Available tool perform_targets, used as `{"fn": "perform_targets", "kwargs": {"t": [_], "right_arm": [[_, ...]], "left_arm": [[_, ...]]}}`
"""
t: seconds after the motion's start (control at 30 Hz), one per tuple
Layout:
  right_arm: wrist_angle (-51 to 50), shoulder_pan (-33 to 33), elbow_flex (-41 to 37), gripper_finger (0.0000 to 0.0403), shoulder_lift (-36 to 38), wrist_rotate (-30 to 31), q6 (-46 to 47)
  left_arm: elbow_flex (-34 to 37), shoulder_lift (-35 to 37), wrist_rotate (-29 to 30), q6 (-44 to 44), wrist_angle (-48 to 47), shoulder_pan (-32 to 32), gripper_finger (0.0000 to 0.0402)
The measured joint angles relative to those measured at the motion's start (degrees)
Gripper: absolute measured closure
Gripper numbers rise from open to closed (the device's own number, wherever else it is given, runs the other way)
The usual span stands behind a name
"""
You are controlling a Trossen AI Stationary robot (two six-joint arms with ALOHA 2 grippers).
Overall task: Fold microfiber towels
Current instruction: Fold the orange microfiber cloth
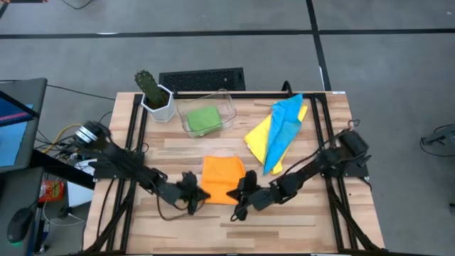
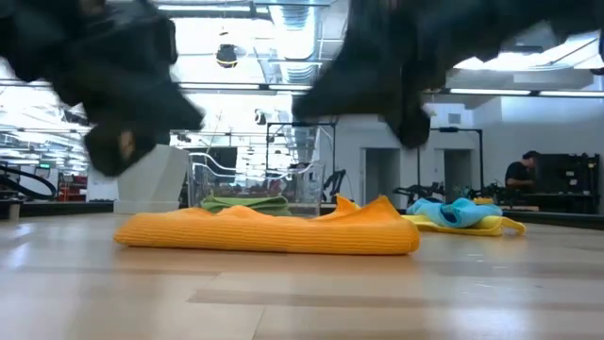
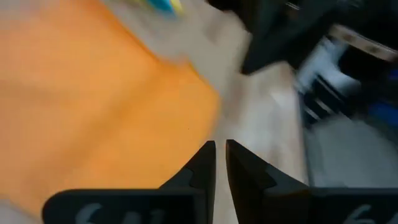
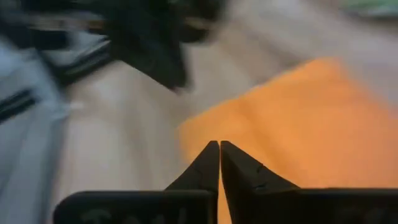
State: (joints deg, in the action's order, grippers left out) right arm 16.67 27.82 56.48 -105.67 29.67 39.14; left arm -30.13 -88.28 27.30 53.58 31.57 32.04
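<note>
table [image 1: 284,220] | low view only: person [image 2: 520,176] | orange towel [image 1: 223,179] | both claws narrow, empty

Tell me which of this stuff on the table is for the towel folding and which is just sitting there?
For the job:
- folded orange cloth
- green cloth in the bin
- crumpled light blue cloth
- yellow cloth under it
- clear plastic bin

Lying about:
- green cactus in a white pot
</note>
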Motion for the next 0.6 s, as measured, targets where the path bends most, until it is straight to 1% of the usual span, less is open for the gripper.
{"fn": "perform_targets", "kwargs": {"t": [0.1, 0.17, 0.2, 0.23, 0.27, 0.3, 0.4, 0.47, 0.6], "right_arm": [[-13.44, -2.03, -0.10, 0.0351, 6.66, 5.09, 3.18], [-20.08, -3.93, -0.04, 0.0339, 9.61, 8.46, 4.78], [-22.99, -4.83, -0.06, 0.0335, 10.56, 9.53, 4.11], [-24.44, -5.77, -0.18, 0.0332, 11.11, 10.17, 2.18], [-24.17, -6.82, -0.19, 0.0329, 11.19, 10.11, -0.09], [-23.64, -7.94, -0.17, 0.0328, 11.19, 9.28, -1.99], [-22.33, -11.01, -0.02, 0.0328, 9.46, 3.62, -3.89], [-21.85, -12.06, -0.10, 0.0329, 6.61, 1.45, -4.05], [-20.56, -11.89, -0.07, 0.0331, 0.77, 0.10, -2.92]], "left_arm": [[0.03, 7.95, 8.28, -5.05, -7.07, -1.60, 0.0372], [0.02, 12.26, 13.97, -8.69, -12.32, -3.86, 0.0372], [0.35, 13.71, 14.78, -10.39, -13.64, -5.95, 0.0372], [0.87, 14.52, 14.36, -12.05, -13.74, -8.35, 0.0372], [1.44, 14.96, 11.99, -13.75, -13.57, -10.96, 0.0373], [2.19, 15.05, 8.41, -15.45, -12.90, -13.49, 0.0374], [4.25, 12.69, -4.39, -20.34, -6.21, -19.53, 0.0382], [5.34, 9.93, -9.14, -21.27, -2.91, -22.05, 0.0390], [5.35, 3.30, -15.71, -24.14, 2.48, -24.26, 0.0400]]}}
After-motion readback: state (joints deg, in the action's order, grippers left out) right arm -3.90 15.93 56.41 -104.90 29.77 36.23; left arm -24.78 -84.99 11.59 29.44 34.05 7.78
